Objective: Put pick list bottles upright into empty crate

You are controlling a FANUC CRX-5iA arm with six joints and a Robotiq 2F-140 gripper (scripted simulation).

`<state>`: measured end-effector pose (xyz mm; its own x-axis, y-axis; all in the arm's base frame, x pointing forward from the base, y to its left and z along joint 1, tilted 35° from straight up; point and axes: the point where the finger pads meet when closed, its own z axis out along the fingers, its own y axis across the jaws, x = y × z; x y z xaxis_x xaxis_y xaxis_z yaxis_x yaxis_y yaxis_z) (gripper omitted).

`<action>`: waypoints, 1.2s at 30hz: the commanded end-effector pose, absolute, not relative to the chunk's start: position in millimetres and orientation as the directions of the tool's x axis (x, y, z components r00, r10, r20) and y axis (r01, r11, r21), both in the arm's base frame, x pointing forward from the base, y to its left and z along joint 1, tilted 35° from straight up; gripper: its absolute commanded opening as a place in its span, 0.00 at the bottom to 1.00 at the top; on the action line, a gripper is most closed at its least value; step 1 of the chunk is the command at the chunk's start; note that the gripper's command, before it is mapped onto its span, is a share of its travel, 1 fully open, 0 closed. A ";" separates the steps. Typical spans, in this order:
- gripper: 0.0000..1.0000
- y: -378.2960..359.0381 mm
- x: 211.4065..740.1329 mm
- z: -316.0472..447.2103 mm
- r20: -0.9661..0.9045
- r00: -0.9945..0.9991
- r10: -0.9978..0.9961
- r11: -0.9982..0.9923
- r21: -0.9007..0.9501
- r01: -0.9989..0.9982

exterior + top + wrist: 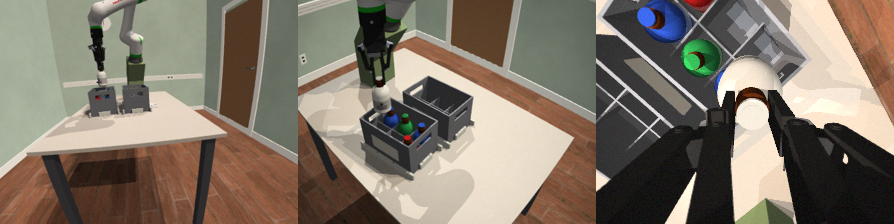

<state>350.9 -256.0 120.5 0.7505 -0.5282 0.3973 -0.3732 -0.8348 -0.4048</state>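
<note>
Above the filled crate (pixel 424 154) (pixel 104 107) (pixel 808 61): claw (pixel 378 80) (pixel 100 70) (pixel 751 104), narrowed, gripping one white bottle (pixel 381 99) (pixel 102 78) (pixel 751 75) by its neck; hanging roughly upright. Advisable: lifting the base well above both rims before crossing to the empty crate (pixel 442 129) (pixel 135 104) (pixel 621 80), centring over one compartment, lowering straight, avoiding dividers. Pick list (pixel 154 106): lying beside that crate, defying reading.

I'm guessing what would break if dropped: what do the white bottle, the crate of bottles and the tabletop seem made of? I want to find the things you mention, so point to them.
White bottle (pixel 381 98) (pixel 102 78) (pixel 750 75): perhaps painted glass or plastic; smooth, softly shaded, with a brown neck.
Crate of bottles (pixel 385 148) (pixel 103 106): probably rigid matte plastic; plain grey walls, cut-out handles.
Tabletop (pixel 518 141) (pixel 141 129): perhaps laminate or painted board; pale, finely speckled, little shine.
</note>
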 end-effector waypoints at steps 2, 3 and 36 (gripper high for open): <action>0.10 -247.5 349.2 121.7 0.398 0.750 -0.528 -0.835 -0.404 -0.374; 0.10 -245.6 348.8 121.8 0.398 0.750 -0.528 -0.835 -0.404 -0.374; 0.10 -188.6 338.1 125.4 0.398 0.750 -0.528 -0.835 -0.404 -0.374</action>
